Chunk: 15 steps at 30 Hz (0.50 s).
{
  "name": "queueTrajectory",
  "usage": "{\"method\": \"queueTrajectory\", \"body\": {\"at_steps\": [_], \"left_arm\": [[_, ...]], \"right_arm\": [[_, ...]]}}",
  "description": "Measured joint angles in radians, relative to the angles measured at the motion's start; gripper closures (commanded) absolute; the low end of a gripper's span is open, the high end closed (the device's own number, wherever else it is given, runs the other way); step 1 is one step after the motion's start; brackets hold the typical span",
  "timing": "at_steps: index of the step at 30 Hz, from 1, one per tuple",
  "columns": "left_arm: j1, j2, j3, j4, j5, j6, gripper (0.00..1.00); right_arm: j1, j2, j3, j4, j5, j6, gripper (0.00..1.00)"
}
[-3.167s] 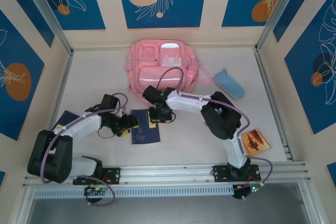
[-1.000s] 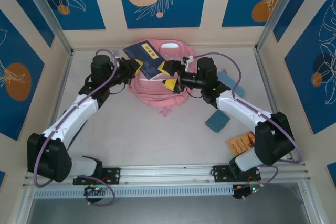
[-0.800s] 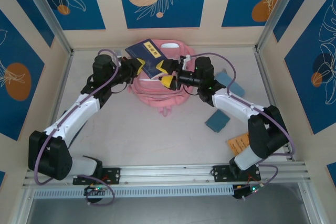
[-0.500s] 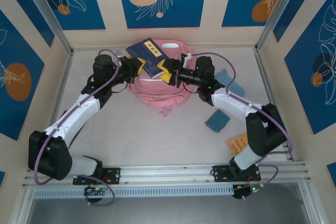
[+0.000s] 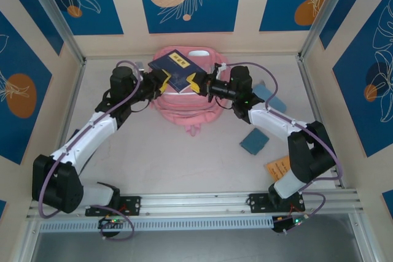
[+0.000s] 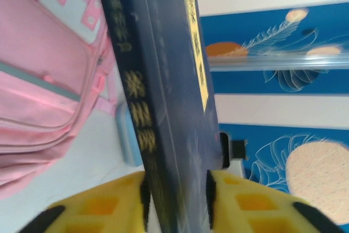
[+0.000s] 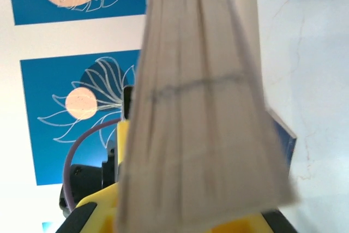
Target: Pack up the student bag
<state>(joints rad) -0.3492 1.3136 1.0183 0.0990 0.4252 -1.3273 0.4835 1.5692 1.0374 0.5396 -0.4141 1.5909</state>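
The student bag (image 5: 184, 107) lies flat at the back of the table, pink, pockets up (image 6: 43, 80). A dark blue book (image 5: 175, 70) with gold lettering hangs just above it, between the two grippers. My left gripper (image 5: 161, 81) is at the book's left edge; the spine (image 6: 163, 107) stands between its yellow jaws (image 6: 177, 200), pads close to both faces, and whether they press is unclear. My right gripper (image 5: 198, 82) is shut on the book's right edge; the blurred page edge (image 7: 202, 107) rises from between its jaws (image 7: 191, 225).
A light-blue pencil case (image 5: 268, 97) lies right of the bag, partly behind the right arm (image 6: 126, 140). A small blue notebook (image 5: 253, 142) and an orange booklet (image 5: 279, 167) lie on the right of the table. Patterned walls and metal posts enclose the table.
The right gripper has closed on the book's right edge. The book has been lifted off the table to just above the bag. The left jaws have narrowed.
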Motion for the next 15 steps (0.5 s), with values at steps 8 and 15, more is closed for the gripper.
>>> {"method": "queueTrajectory", "body": {"at_steps": [8, 15], "left_arm": [[-0.005, 0.055, 0.13, -0.393, -0.13, 0.484, 0.23], [-0.006, 0.378, 0.338, -0.548, -0.195, 0.835, 0.28]], "right_arm": [[-0.064, -0.139, -0.056, -0.359, 0.127, -0.263, 0.99], [-0.112, -0.232, -0.135, -0.547, 0.187, -0.418, 0.99]]}}
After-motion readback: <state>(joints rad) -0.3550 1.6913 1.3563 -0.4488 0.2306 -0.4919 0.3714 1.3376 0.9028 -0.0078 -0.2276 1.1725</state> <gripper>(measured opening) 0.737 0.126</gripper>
